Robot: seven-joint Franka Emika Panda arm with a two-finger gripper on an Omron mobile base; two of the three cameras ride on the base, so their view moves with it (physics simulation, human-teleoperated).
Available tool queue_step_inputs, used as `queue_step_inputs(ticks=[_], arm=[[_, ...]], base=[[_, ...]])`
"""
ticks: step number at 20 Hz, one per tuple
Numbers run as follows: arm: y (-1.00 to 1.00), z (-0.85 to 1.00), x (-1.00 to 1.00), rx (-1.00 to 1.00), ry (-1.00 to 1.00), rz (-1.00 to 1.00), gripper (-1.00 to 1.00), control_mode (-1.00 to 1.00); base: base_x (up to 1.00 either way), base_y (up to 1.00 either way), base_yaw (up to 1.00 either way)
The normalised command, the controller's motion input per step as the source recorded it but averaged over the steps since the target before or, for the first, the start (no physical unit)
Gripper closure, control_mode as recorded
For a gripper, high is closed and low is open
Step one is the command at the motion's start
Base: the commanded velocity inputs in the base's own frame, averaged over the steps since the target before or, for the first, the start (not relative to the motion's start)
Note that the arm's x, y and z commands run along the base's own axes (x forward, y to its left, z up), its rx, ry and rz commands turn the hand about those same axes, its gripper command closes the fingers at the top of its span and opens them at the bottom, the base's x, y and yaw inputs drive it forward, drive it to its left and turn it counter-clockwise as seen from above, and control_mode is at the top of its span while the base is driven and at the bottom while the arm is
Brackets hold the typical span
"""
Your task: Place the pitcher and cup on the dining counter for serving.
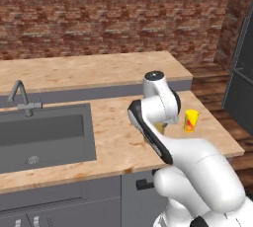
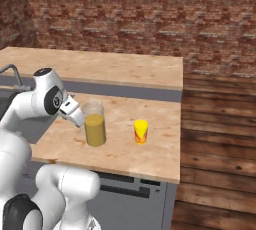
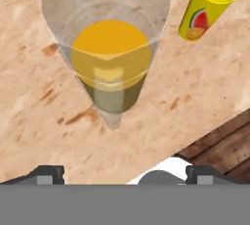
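Note:
The pitcher [image 2: 94, 124], a clear glass cylinder with amber-yellow liquid, stands upright on the lower wood-grain counter [image 2: 130, 156]. In the hand view I look down into the pitcher [image 3: 110, 57], which sits ahead of my open gripper [image 3: 124, 175]; nothing is between the fingertips [image 3: 49, 173]. In the right base view my gripper [image 2: 79, 118] hangs just left of the pitcher's rim. The small yellow cup [image 2: 141, 131] [image 3: 207, 6] [image 1: 190, 121] stands upright to the pitcher's right, apart from it. The dining counter [image 1: 89, 70] [image 2: 110, 66], a raised tier, runs behind both. In the left base view my arm hides most of the pitcher.
A grey sink [image 1: 44, 134] with a faucet [image 1: 20, 97] is set into the lower counter on the left. The counter's right edge drops to a wooden floor [image 2: 220, 139]. A dark appliance [image 1: 242, 83] stands at far right. A brick wall closes the back.

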Motion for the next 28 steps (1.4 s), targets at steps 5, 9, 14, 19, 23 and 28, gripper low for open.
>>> queue_step_inputs(ticks=[5,9,14,19,23,28], arm=[[0.0,-0.12,0.46,0.0,0.0,-0.03,-1.0,-1.0],[0.0,-0.13,0.41,-0.01,0.0,-0.02,-1.0,-1.0],[0.0,-0.16,0.3,-0.02,0.0,-0.01,-1.0,-1.0],[0.0,-0.17,0.21,0.0,0.0,0.0,-1.0,-1.0],[0.0,-0.22,0.18,0.0,0.0,0.0,-1.0,-1.0],[-0.05,-0.24,0.12,0.0,0.0,0.0,-1.0,-1.0]], base=[[0.0,0.0,0.0],[0.0,0.0,0.0],[0.0,0.0,0.0],[0.0,0.0,0.0],[0.0,0.0,0.0],[0.0,0.0,0.0]])
